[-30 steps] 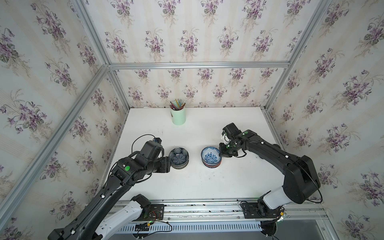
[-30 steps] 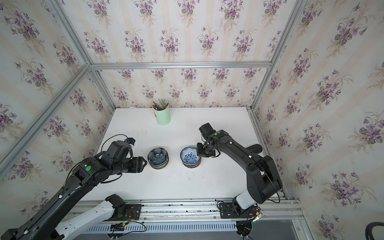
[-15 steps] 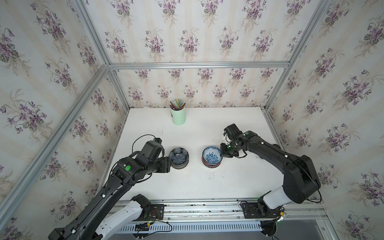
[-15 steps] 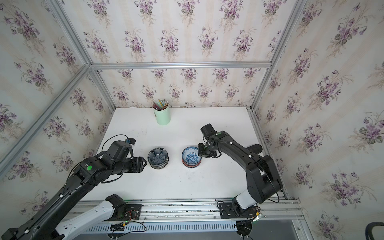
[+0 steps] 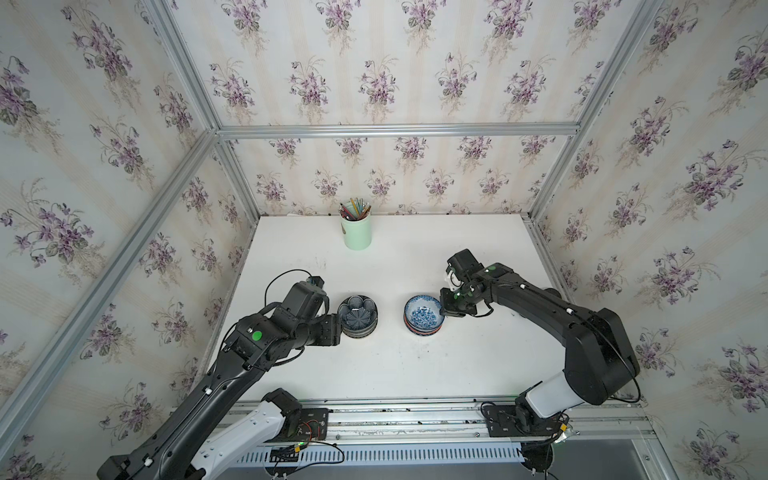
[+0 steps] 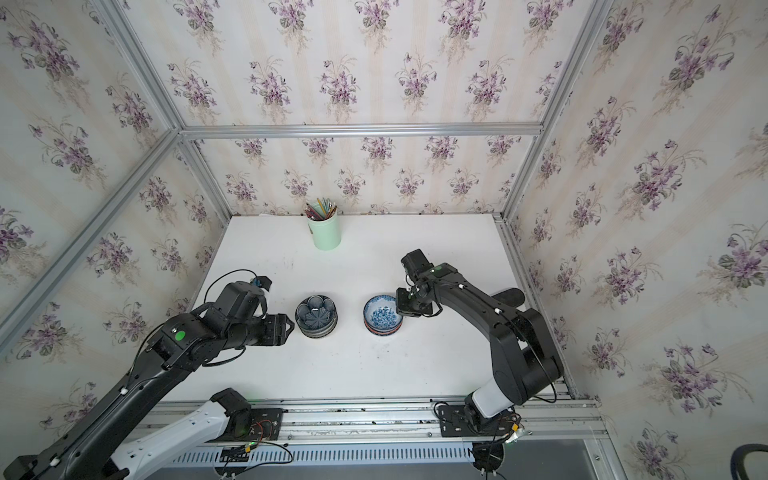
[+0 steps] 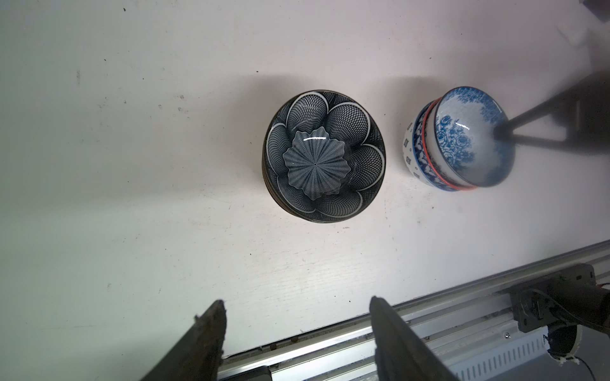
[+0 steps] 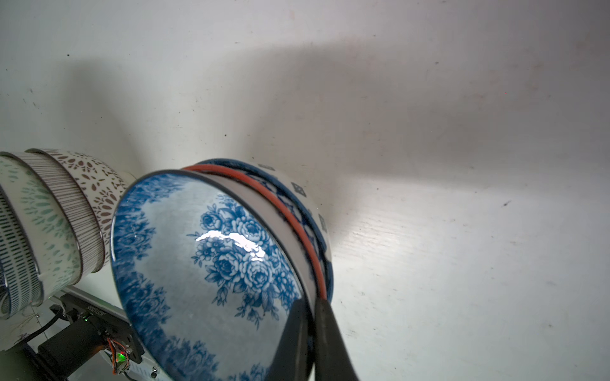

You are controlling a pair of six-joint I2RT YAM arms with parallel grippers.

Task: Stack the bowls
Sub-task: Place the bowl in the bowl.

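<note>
Two stacks of bowls stand on the white table. The dark navy petal bowl tops the left stack. The blue floral bowl tops the right stack, over an orange-rimmed bowl and a blue-and-white one. My right gripper is shut on the floral bowl's right rim, one finger inside and one outside. My left gripper stands open just left of the navy stack, with nothing between its fingers.
A mint-green cup of pencils stands at the back of the table. The metal front rail runs along the near edge. Papered walls close in the left, right and back sides.
</note>
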